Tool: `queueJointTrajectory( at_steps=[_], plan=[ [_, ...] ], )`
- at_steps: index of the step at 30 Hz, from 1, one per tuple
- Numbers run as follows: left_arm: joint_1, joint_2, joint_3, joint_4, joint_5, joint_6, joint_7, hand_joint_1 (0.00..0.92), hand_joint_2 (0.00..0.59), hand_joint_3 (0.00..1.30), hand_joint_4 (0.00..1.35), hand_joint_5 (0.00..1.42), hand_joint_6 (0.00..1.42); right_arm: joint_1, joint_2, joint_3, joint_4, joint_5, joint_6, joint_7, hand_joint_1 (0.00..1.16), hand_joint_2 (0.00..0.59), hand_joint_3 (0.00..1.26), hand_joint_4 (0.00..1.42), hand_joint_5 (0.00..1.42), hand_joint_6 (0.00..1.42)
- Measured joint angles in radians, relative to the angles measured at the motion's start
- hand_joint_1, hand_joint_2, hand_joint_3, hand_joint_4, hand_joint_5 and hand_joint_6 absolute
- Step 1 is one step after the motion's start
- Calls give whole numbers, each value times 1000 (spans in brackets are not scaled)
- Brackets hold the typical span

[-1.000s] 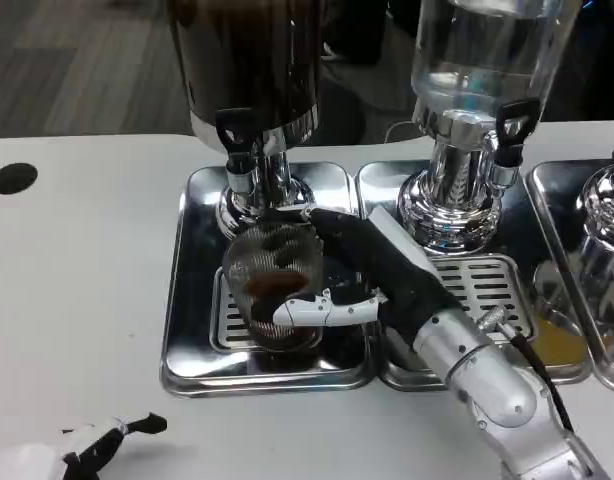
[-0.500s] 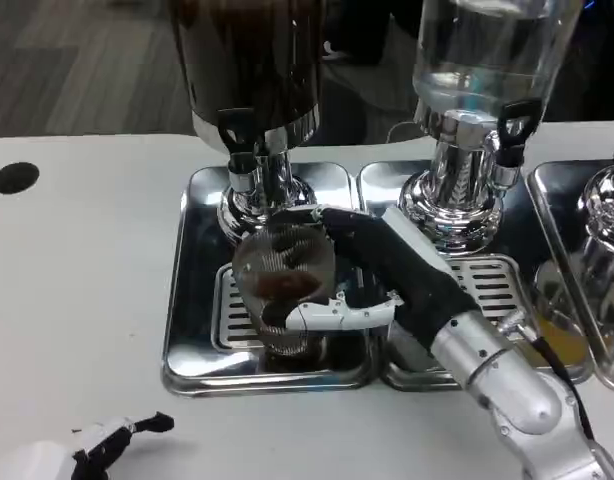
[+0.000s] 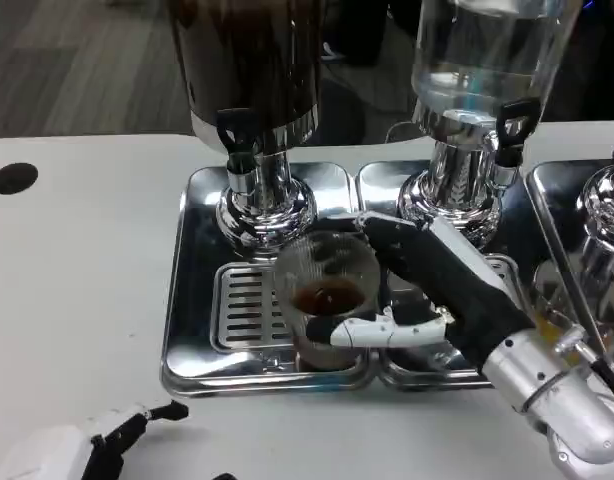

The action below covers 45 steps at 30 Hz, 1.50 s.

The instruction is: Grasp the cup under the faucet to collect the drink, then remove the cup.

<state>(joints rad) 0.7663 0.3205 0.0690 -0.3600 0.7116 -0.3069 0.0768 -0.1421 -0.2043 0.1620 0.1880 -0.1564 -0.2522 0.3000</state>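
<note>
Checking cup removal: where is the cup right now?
The cup sits in the right hand over the left drip tray's right edge, right of the dark dispenser's faucet.

Across the near ground, a white table, with a round black hole at the far left. Right of centre, a clear-tanked dispenser on a chrome base, standing in a steel drip tray. At the right edge, another chrome dispenser in its own tray, with a yellowish puddle near its foot. Beyond the table, grey floor.
</note>
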Motion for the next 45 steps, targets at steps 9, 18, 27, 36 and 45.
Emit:
queueJointTrajectory(
  at_steps=[9, 18, 27, 36, 45],
  plan=[
    [-18, 2, -17, 18, 0, 12, 0, 0, 73, 354, 270, 309, 237, 71, -70, -22, -24, 38, -7, 57, 818, 121, 403, 423, 435, 256],
    [-24, 3, -47, 27, 2, 20, 0, 0, 73, 353, 270, 309, 237, 145, -114, -51, -67, 81, -57, 88, 815, 121, 407, 436, 437, 261],
    [-19, 5, -60, 27, 9, 29, 0, 0, 73, 346, 270, 309, 239, 207, -130, -107, -95, 146, -95, 121, 814, 121, 407, 438, 446, 261],
    [-7, 5, -79, 13, 11, 44, 0, 0, 69, 345, 270, 309, 240, 243, -149, -133, -113, 169, -146, 154, 814, 121, 407, 438, 451, 276],
    [2, 5, -91, 2, 40, 64, 0, 0, 68, 345, 270, 309, 251, 280, -164, -174, -43, 203, -247, 188, 813, 121, 407, 438, 459, 278]
  ],
)
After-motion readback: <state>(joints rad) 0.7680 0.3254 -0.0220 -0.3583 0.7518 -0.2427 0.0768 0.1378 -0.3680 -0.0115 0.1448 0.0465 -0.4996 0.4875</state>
